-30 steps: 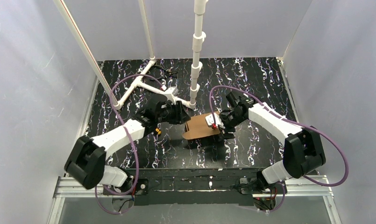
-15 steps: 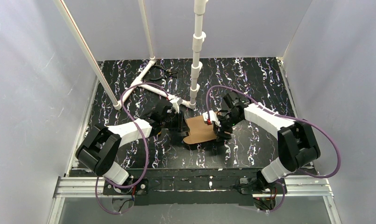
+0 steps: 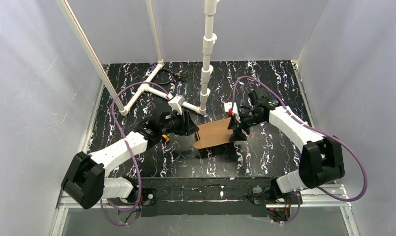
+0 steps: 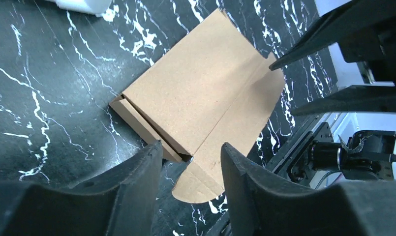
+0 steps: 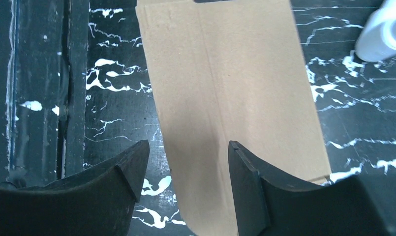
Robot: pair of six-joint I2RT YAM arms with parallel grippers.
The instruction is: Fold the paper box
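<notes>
Slippage is feared: the paper box [image 3: 214,133], at the centre of the top view with its rounded flap [image 4: 200,182] untucked, is grasped by neither left gripper [image 4: 190,164] nor right gripper [image 5: 185,169], both spread open, and may be pushed askew.

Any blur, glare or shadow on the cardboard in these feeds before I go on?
Top external: even light, sharp, no glare; the paper box is small in frame. Left wrist: box crisp, left gripper dark and slightly soft near the lens. Right wrist: cardboard evenly lit, faint shading at the right gripper, no glare.
</notes>
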